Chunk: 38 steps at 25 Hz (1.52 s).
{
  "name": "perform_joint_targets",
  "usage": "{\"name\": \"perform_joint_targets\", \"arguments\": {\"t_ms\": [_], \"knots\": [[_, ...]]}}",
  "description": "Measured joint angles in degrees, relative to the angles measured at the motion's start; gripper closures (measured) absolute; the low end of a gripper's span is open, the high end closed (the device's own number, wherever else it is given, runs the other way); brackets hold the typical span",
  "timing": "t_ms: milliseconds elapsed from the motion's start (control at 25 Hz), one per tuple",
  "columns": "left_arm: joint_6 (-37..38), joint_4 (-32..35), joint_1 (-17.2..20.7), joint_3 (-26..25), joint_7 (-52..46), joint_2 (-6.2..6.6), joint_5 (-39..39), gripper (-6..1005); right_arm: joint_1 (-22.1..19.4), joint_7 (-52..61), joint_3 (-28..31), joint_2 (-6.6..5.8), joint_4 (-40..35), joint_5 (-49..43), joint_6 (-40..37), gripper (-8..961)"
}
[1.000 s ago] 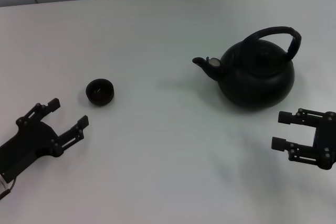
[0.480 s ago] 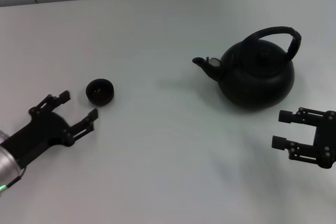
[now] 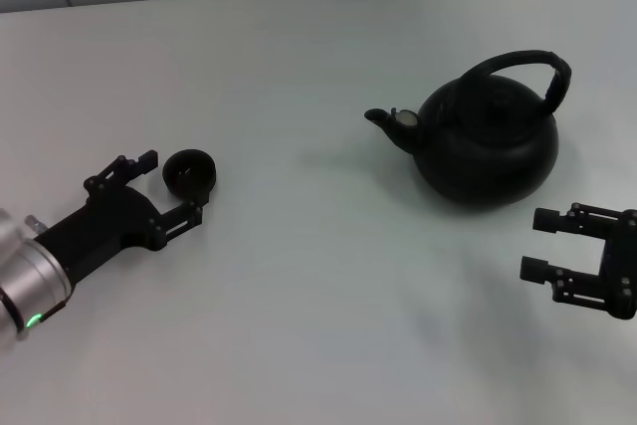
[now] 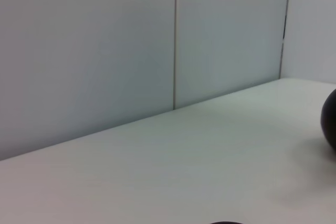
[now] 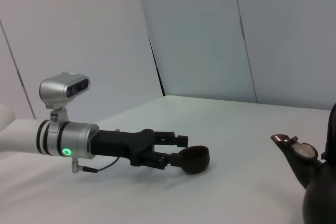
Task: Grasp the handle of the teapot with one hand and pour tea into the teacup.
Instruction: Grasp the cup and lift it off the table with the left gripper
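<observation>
left gripper (image 3: pixel 171 184), black two-finger claw on a silver-cuffed arm, low over the white table (image 3: pixel 299 276), fingers spread apart, nothing held. the small round black handleless teacup (image 3: pixel 189 173) sits right at the mouth of that claw: far finger (image 3: pixel 139 161) just beside the cup's left side, near finger (image 3: pixel 189 214) just below it; cup partly between the tips, not enclosed. contact: cannot tell from head view; right wrist view shows left gripper (image 5: pixel 170 150) w/ cup (image 5: pixel 193 159) at its tips, maybe touching. judgement: spread fingers aimed at the cup read as a bracing/steadying grip being set up, so the cup won't slide when tea goes in. cup upright, mouth up, approx. ready to receive. right gripper (image 3: pixel 537 244), same black claw, hangs near the right edge, fingers apart, empty, pointing left. the large squat matte-black teapot (image 3: pixel 486 141) stands upright on the table just beyond that claw, apart from it, spout (image 3: pixel 380 118) toward the cup, lid on. its thick black arched handle (image 3: pixel 532 65) rises over the lid, free, well above the line of the right fingers. judgement: handle grasp not yet begun; right arm would need to go up and over the pot. teapot and teacup well apart, bare table between. left wrist view: table, wall panels, sliver of pot (image 4: pixel 331 121), bit of cup rim at the bottom edge.
</observation>
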Motion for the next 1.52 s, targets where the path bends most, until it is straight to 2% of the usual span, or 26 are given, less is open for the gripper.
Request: {"name": "perform_joint_targets", "arguments": {"t_ms": [160, 240, 280, 440, 1280, 1520], "knots": [[0.0, 0.0, 0.0, 0.0, 0.0, 0.0, 0.0, 157, 0.0, 0.1, 0.0, -0.06, 0.0, 0.0, 0.0, 284], [-0.9, -0.2, -0.5, 0.0, 0.0, -0.01, 0.0, 157, 0.0, 0.2, 0.0, -0.1, -0.1, 0.0, -0.1, 284], [-3.7, -0.9, -1.9, -0.2, 0.1, -0.08, 0.0, 157, 0.0, 0.2, 0.0, -0.12, -0.2, 0.1, -0.1, 284], [-4.8, -1.2, -2.5, -0.3, 0.1, -0.1, -0.1, 157, 0.1, 0.3, 0.0, -0.13, -0.4, 0.1, -0.1, 284], [-6.3, -1.9, -3.8, -0.2, 0.2, -0.1, 0.3, 158, 0.4, 0.4, 0.1, -0.13, -0.4, 0.1, -0.1, 284], [-5.5, -1.9, -3.8, -0.2, 0.1, -0.1, 0.4, 311, 0.4, 0.4, 0.1, -0.13, -0.4, 0.1, 0.0, 285]]}}
